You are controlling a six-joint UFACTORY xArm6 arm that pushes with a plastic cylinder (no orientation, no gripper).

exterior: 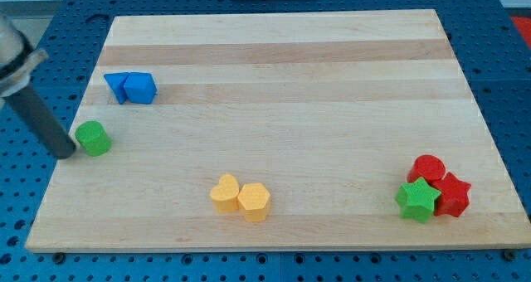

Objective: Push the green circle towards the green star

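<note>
The green circle sits near the board's left edge. The green star lies at the lower right, touching a red circle and a red star. My rod comes down from the upper left, and my tip rests just left of the green circle, touching or almost touching its left side.
Two blue blocks sit side by side above the green circle. Two yellow blocks sit together at the lower middle. The wooden board lies on a blue perforated table.
</note>
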